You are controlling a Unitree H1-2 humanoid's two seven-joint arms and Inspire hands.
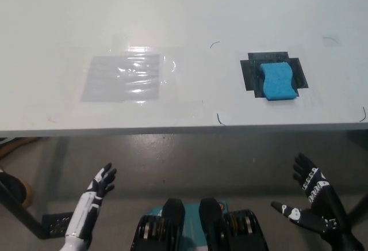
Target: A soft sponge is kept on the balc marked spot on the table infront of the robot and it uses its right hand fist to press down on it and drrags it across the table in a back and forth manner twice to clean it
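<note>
A blue sponge point(278, 80) lies on the black marked spot point(250, 73) at the right of the white table point(172, 21), near its front edge. My black right hand point(313, 205) hangs below the table's edge at the lower right, open with fingers spread, well short of the sponge. At the lower left my white left hand point(99, 186) rests below the table, also open and holding nothing.
A shiny patch of clear tape point(123, 77) covers the table left of centre. Small pen marks point(219, 118) dot the surface near the sponge. The grey floor point(190, 159) shows under the table's front edge.
</note>
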